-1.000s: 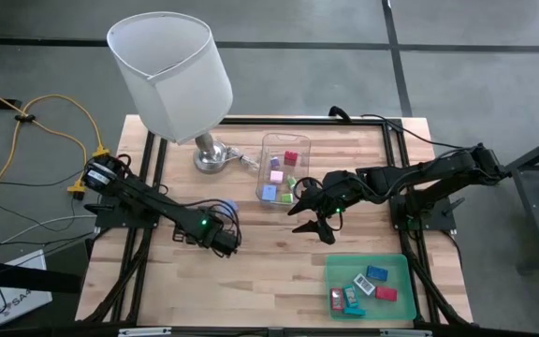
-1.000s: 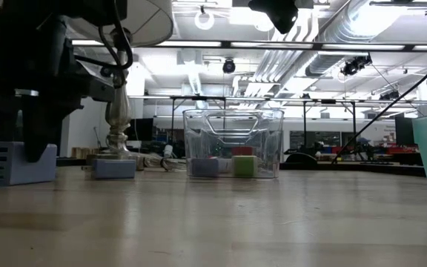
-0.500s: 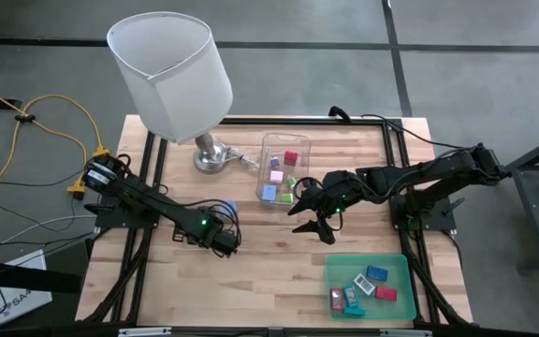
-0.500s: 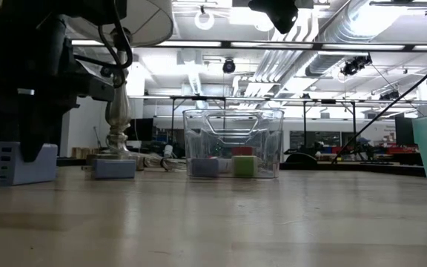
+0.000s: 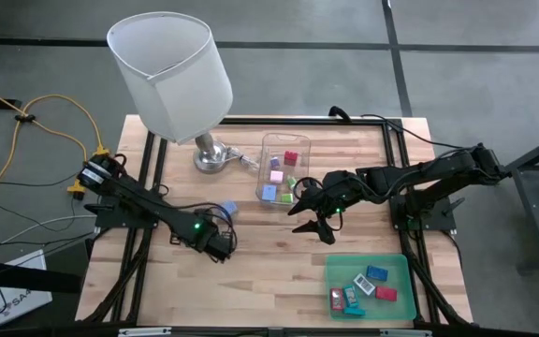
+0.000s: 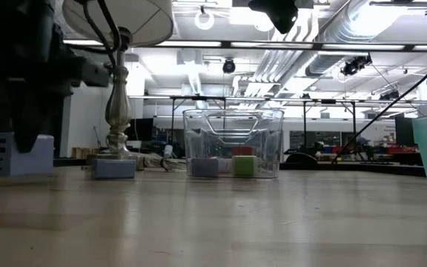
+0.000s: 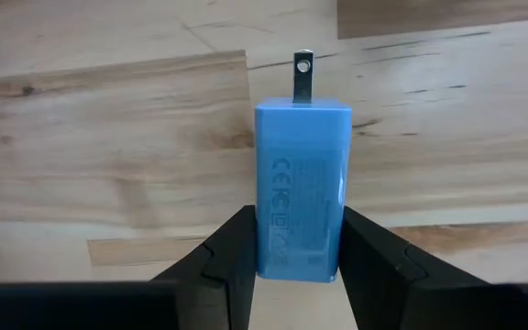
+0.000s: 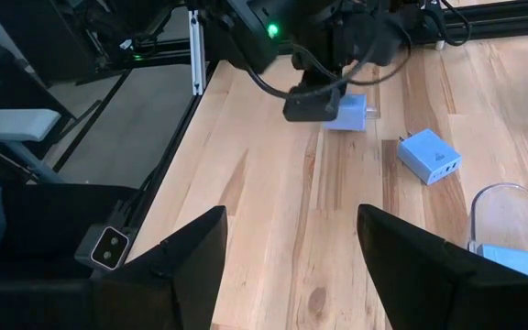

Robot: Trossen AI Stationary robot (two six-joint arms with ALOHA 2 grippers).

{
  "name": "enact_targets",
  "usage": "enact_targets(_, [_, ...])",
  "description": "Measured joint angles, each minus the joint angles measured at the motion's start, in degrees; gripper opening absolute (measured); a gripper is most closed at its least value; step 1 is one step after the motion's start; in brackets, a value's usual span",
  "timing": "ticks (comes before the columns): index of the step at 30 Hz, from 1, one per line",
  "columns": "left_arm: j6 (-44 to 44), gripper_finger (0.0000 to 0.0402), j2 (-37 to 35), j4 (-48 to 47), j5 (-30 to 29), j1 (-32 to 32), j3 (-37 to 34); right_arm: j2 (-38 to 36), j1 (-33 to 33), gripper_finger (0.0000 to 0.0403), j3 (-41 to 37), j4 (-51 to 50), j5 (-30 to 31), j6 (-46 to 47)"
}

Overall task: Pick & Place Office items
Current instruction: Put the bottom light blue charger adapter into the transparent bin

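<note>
Blue charger [image 7: 299,188]: clamped between the left gripper [image 7: 296,261] fingers, prongs forward, just above the wooden counter [image 5: 269,253].
Second blue charger [image 8: 430,156]: lying on the counter nearby.
Right gripper [image 5: 318,223]: part open, empty, beside clear box [image 5: 284,168].

Hidden under the left gripper's fingers [image 7: 236,252]: lower sides of the blue charger [image 7: 301,188]. Only 1 prong seen. Too small to read: pieces in the green tray [image 5: 396,267].
</note>
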Motion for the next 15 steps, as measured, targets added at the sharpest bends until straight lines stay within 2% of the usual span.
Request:
enact_targets(9, [-2.93,0.0124,-3.57,-0.68,-5.76,-4.19,0.0,0.0,0.01,0.0232,0.0,-0.02,-0.02,-0.01])
enact_targets(12, [-1.46,0.0124,-4.36,-0.54,-10.72,-5.59,0.0,0.0,0.01,0.0232,0.0,-0.02,-0.01,-0.01])
enact_targets(15, [1.4,0.0124,-5.0,0.89,-18.12,-6.95,0.0,0.0,0.01,0.0232,0.0,-0.02,-0.02,-0.01])
